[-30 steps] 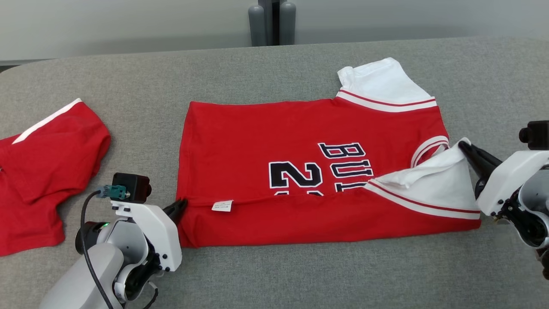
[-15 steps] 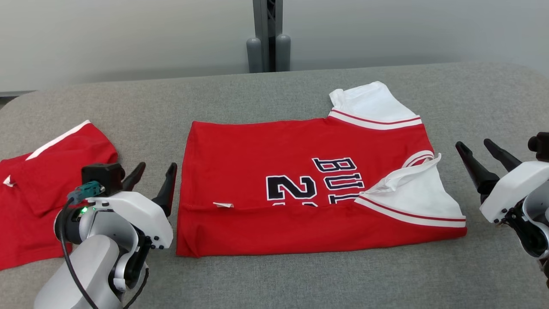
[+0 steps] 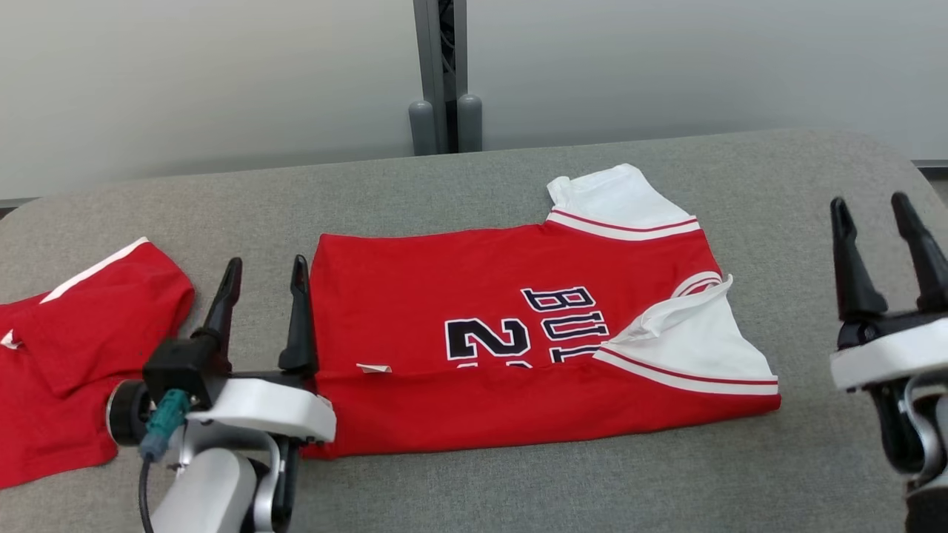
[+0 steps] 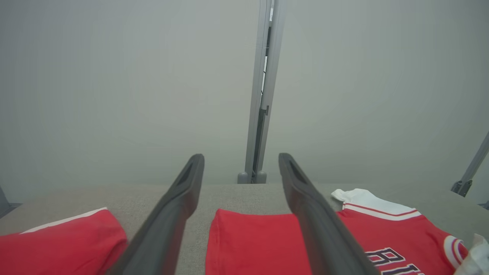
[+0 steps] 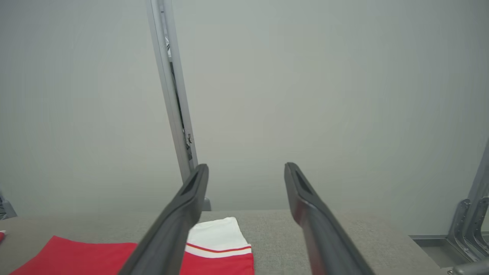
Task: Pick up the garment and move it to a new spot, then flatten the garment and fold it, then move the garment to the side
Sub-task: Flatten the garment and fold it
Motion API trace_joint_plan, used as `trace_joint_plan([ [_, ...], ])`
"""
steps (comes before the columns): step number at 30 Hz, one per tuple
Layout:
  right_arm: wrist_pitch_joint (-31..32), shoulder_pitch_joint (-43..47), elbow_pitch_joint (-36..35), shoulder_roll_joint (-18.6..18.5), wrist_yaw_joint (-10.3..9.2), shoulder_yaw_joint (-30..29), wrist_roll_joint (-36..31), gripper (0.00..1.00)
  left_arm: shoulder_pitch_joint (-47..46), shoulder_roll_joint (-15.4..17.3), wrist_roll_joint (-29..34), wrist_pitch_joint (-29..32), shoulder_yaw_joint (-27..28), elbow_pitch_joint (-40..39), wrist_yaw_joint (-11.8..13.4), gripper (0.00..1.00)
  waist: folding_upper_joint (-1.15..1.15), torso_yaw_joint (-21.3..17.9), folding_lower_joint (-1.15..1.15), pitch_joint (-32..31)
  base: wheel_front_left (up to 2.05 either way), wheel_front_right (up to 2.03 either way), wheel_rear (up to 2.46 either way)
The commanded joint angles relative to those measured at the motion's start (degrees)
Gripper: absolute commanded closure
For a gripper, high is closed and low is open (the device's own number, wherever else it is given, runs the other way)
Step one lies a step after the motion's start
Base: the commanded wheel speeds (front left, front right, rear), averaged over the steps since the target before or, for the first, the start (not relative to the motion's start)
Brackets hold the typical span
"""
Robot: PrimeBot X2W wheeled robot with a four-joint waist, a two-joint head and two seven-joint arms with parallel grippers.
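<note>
Jersey [image 3: 518, 326], red with white sleeves, lies folded lengthwise in the middle of the grey table [image 3: 474, 481]; you can see its near edge doubled up over the number. Your left gripper [image 3: 267, 260] sits just beside its left edge, fingers spread wide and pointing away from you, holding nothing. Your right gripper [image 3: 868, 200] stands apart from the right sleeve, likewise spread and empty. A second red garment [image 3: 74, 348] lies at the far left.

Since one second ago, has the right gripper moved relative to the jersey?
Yes. The right gripper left the white sleeve of the jersey and drew back rightwards; bare table now separates them.
</note>
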Motion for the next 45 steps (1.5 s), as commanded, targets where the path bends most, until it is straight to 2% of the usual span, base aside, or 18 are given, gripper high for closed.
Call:
trace_joint_plan([
  [1,-0.2,4.6,-4.4,3.8,0.01,-4.2,-4.7,0.0,2.7,-2.1,3.5,-0.1,1.8,-1.7,0.2,0.0,0.0,0.0,0.0,0.0,0.0,0.0,0.0],
  [4,-0.2,10.2,-9.3,8.8,0.01,-8.5,-9.2,0.0,6.1,-5.6,7.7,-0.2,5.0,-2.9,-0.7,0.0,0.0,-0.1,0.0,-0.1,0.0,0.0,0.0],
  [7,-0.2,13.5,-11.7,11.8,0.01,-10.0,-12.1,0.0,9.0,-8.5,11.6,-0.2,7.7,-3.0,-2.4,0.0,0.0,-0.3,0.0,-0.2,0.0,0.0,0.0],
  [10,-0.2,15.1,-12.2,13.0,0.01,-10.3,-13.5,0.0,11.3,-10.5,14.6,-0.2,10.1,-2.9,-4.3,0.0,0.0,-0.4,0.0,-0.3,0.0,0.0,0.0],
  [19,-0.2,16.1,-11.8,13.8,0.01,-10.3,-13.2,0.0,13.1,-13.0,18.6,-0.2,13.7,-0.2,-8.1,0.0,0.0,-0.4,0.0,-0.7,0.0,0.0,0.0],
  [25,-0.2,16.8,-10.3,14.4,0.01,-10.7,-12.0,0.0,12.8,-13.3,17.2,0.1,12.6,12.0,-8.7,0.0,0.0,-1.0,0.0,-0.3,0.0,0.0,0.0],
  [28,-0.2,16.6,-9.8,14.7,0.01,-10.5,-11.7,0.0,11.0,-13.4,15.9,2.1,11.9,18.5,-8.4,0.0,0.0,-1.5,0.0,0.3,0.0,0.0,0.0],
  [38,-0.2,15.8,-8.7,14.8,0.01,-10.6,-11.2,0.0,7.4,-13.4,15.3,3.9,11.9,26.8,-4.6,0.0,0.0,-2.3,0.0,1.4,0.0,0.0,0.0],
  [43,-0.2,15.7,-8.1,14.9,0.01,-10.7,-11.1,0.0,6.5,-13.5,14.3,4.6,11.2,29.3,-5.9,0.0,0.0,-2.4,0.0,1.4,0.0,0.0,0.0],
  [44,-0.2,15.7,-7.9,14.9,0.01,-10.7,-11.1,0.0,6.5,-13.5,14.0,4.8,10.9,29.5,-6.3,0.09,0.0,-2.3,0.0,1.4,0.0,0.0,0.0],
  [45,-0.2,15.7,-7.5,14.9,0.01,-10.9,-11.0,0.0,6.5,-13.5,13.7,5.1,10.5,29.8,-6.9,0.59,0.0,-2.3,0.0,1.4,0.0,0.0,0.0],
])
